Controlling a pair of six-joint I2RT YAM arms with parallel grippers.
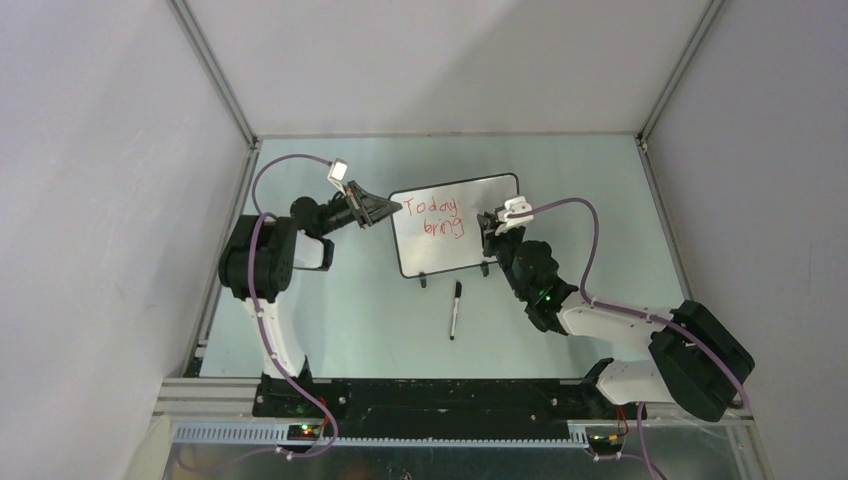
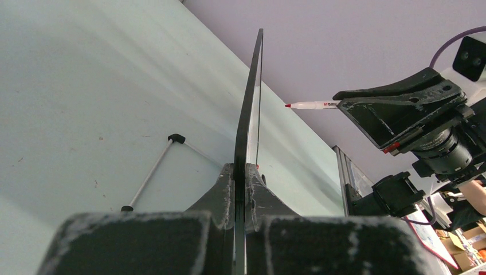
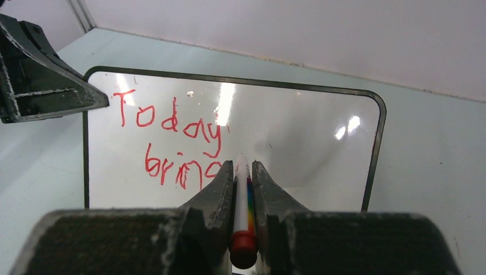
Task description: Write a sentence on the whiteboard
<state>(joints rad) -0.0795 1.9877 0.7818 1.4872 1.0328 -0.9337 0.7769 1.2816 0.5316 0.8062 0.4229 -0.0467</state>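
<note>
Pale green surface [image 1: 340,320] is carrying the whiteboard [image 1: 440,255] upright at its middle. My left tool [image 1: 395,208] is clamping its edge to steady it, while my right tool [image 3: 243,169] is gripping a red marker [image 3: 241,200] facing the sentence [image 1: 440,215], "Today bring".

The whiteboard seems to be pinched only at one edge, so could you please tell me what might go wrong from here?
Pressing the red marker may swing the whiteboard, which the left tool grips only at its edge. The right tool could also smear the red words.
</note>
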